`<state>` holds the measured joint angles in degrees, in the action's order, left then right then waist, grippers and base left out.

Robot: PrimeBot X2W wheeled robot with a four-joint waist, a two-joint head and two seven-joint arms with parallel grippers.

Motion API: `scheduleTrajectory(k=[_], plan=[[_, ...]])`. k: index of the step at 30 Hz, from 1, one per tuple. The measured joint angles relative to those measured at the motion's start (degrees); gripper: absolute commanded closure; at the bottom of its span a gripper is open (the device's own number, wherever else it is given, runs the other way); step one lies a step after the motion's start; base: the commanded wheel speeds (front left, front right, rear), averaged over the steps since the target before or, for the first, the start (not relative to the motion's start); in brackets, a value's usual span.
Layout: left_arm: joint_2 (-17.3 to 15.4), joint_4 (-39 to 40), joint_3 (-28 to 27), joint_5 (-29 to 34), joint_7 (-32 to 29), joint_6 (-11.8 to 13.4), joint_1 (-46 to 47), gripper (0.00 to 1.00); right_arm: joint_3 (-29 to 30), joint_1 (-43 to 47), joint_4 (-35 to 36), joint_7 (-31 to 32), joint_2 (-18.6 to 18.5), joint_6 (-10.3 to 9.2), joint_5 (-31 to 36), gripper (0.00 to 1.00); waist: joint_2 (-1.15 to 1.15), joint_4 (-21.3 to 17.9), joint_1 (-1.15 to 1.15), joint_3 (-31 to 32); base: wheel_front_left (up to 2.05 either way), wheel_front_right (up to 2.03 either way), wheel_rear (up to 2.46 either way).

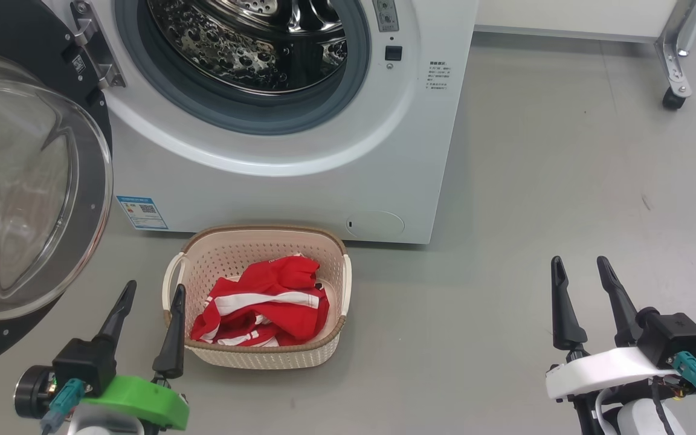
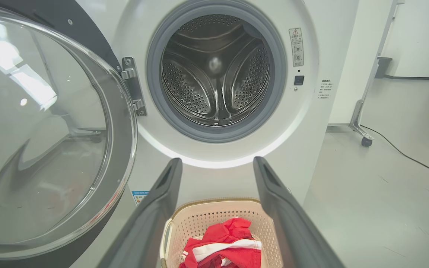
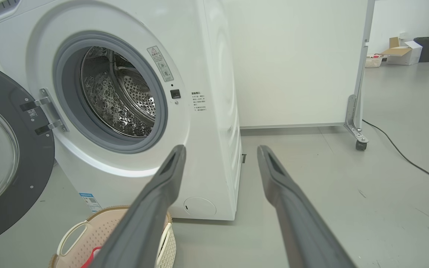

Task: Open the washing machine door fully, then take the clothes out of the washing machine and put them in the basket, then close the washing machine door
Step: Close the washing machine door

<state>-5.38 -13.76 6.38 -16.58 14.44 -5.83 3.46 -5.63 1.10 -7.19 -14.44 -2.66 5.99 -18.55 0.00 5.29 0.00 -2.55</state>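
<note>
The white washing machine (image 1: 299, 181) stands ahead with its washing machine door (image 1: 28, 187) swung wide open to the left, glass bowl bulging toward me. Its steel drum (image 2: 216, 70) looks bare inside. On the floor before it sits the cream basket (image 1: 263, 238), holding the red clothes (image 1: 263, 302) with white stripes. My left gripper (image 1: 151, 296) hovers open at the basket's left rim, nothing between its fingers. My right gripper (image 1: 580, 269) stands open over bare floor, well to the right of the basket. In the left wrist view the clothes (image 2: 225, 242) lie just below the left gripper (image 2: 217, 165).
A white panel on a metal leg with a caster wheel (image 1: 674, 96) stands at the back right, with a black cable (image 3: 404, 156) running across the grey floor. Boxes and a bin (image 3: 426, 48) sit far off. The open door takes up the left side.
</note>
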Motion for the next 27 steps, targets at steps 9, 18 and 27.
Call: scheduleTrajectory(k=[9, 18, 27], plan=[[0.2, -0.1, 0.0, 0.1, 0.0, 0.0, 0.0, 0.0, 0.0, 0.0, -0.1, 0.0, 0.0, 0.0, 0.0, 0.0, 0.0, 0.1, 0.0, 0.3, 0.0, 0.0, 0.0], [0.3, -0.1, 0.0, 0.3, 0.0, 0.0, -0.1, 0.0, 0.0, 0.0, -0.1, 0.0, 0.0, 0.0, 0.0, 0.0, 0.0, 0.2, 0.0, 0.5, 0.0, 0.0, 0.0], [0.7, -0.3, 1.1, 0.5, 0.0, 0.0, -0.1, 0.0, 0.6, 0.5, 0.1, 0.0, 0.1, 0.01, 0.0, 0.0, 0.0, 2.3, 0.0, 0.6, 0.0, 0.0, 0.0]])
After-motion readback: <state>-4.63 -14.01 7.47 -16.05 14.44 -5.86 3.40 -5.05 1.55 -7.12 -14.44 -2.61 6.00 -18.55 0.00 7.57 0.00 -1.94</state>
